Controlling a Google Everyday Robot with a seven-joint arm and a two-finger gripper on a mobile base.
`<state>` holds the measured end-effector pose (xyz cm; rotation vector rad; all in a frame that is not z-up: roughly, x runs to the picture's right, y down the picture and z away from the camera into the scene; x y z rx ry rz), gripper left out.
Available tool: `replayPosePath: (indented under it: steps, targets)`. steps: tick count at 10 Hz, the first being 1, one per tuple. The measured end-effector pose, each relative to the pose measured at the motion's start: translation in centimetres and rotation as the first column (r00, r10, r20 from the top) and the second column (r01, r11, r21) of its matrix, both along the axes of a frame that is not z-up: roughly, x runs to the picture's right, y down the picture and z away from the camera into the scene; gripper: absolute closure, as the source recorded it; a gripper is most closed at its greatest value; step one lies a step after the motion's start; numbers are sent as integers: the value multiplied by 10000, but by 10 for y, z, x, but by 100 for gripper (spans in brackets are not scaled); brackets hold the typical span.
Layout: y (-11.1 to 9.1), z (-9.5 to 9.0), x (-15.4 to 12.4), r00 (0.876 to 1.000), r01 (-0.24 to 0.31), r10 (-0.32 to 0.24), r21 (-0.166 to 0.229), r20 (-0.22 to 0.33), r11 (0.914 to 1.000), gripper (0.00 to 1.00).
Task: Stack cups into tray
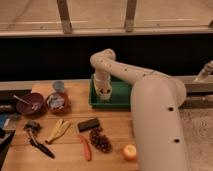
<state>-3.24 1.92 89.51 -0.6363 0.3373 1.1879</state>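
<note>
Cups first: a cream-white cup (104,91) sat upright, mouth up, at the end effector (104,89), inside the green tray's (121,101) left end. Couldn't tell whether the end effector gripped it or how wide it stood. Tray lay w/ long axis left-right, along the counter's (112,132) back edge. Arm (150,100) arched up from the tray and swept right into the fat white body in the foreground. Pale grey-blue cup (58,86) stood upright well left of the tray, just behind 2 dark-red bowls (44,102). Nearer the front: banana (59,130), black block (88,124), grapes (100,140), carrot (86,148), orange (130,152).
</note>
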Motion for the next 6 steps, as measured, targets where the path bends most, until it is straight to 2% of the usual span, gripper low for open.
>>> replayPosePath:
  steps: [3, 6]
  targets:
    - [-11, -24, -24, 9986, 418, -430, 404, 299, 9983, 34]
    - [-45, -71, -32, 9981, 408, -470, 1475, 392, 9882, 34]
